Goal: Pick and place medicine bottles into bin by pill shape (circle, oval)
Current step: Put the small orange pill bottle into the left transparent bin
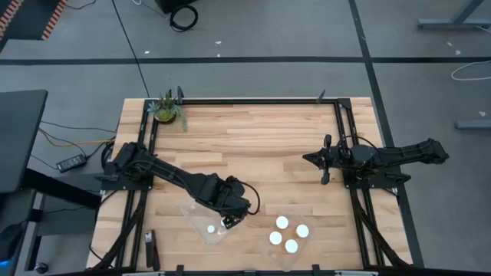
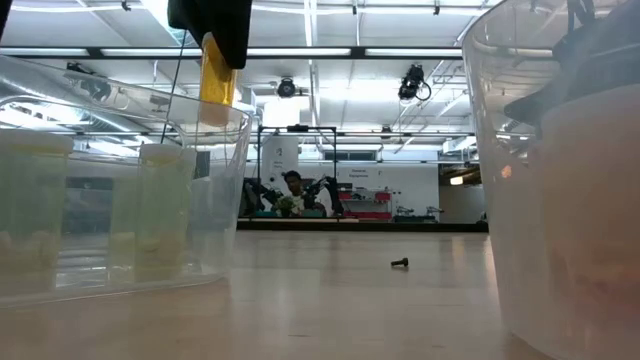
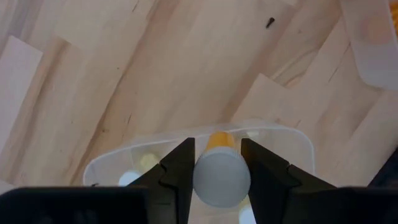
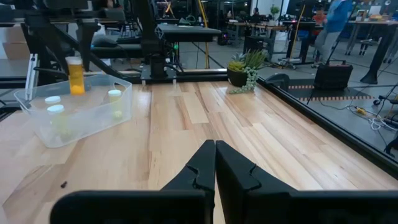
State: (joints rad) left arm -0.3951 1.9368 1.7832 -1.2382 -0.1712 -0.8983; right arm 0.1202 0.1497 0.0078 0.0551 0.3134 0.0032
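My left gripper [image 3: 219, 163] is shut on one amber medicine bottle [image 3: 221, 177] with a white cap and hangs above a clear tub [image 1: 196, 215] near the table's front edge. In the right wrist view the bottle [image 4: 74, 76] stands clear above that tub [image 4: 93, 115], where other bottles stand on their bases, caps up. A second clear tub [image 1: 265, 226] to its right holds several white-capped bottles. My right gripper [image 4: 214, 152] waits shut at the table's right side [image 1: 308, 159], level, pointing left, touching nothing. My left gripper pinches the bottle's upper end at the white cap [image 3: 200, 177] between its two fingers. The fingers [image 3: 180, 168] come from above, pointing down. The bottle hangs upright below them, its amber body [image 2: 218, 80] lifted clear above the tub's rim.
A green potted plant [image 1: 167, 110] stands at the far left corner. A small dark screw [image 2: 400, 263] lies on the bare wood mid-table. The wood between the arms and toward the far edge is free. A person [image 2: 293, 185] shows far off in the room behind.
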